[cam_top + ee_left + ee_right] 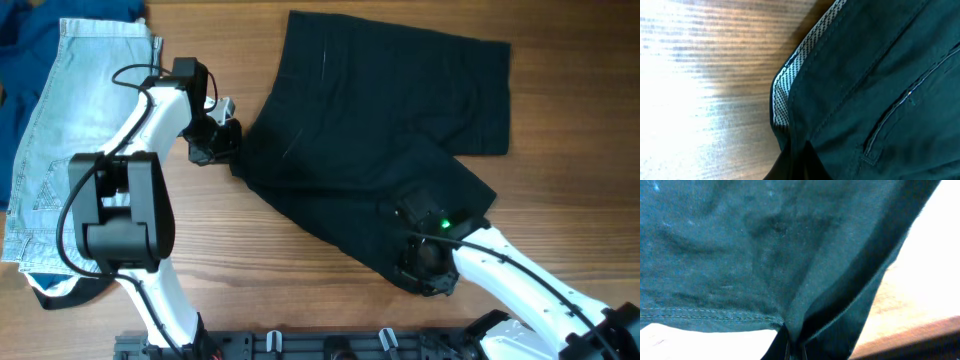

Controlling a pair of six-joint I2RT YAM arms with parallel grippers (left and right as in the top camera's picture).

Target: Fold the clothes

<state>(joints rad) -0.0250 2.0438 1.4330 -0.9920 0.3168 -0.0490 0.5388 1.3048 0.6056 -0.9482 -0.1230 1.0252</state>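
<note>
At the far left of the overhead view, a dark blue garment (18, 45) was seen at the table's corner, with light denim shorts (60, 120) laid flat beside it. Next, the left gripper (222, 140) was found clamped on the waist edge of the black shorts (380, 120). These were spread across the middle of the wooden table (300, 270), one leg reaching towards the near right. There the right gripper (422, 268) was closed on that leg's end.

A checked waistband lining (784, 95) and a welt pocket (890, 120) were shown only by the left wrist camera (from overhead they were lost in plain black). Hem stitching (705, 314) was shown only by the right wrist camera.

Three garments and two grippers were counted.
</note>
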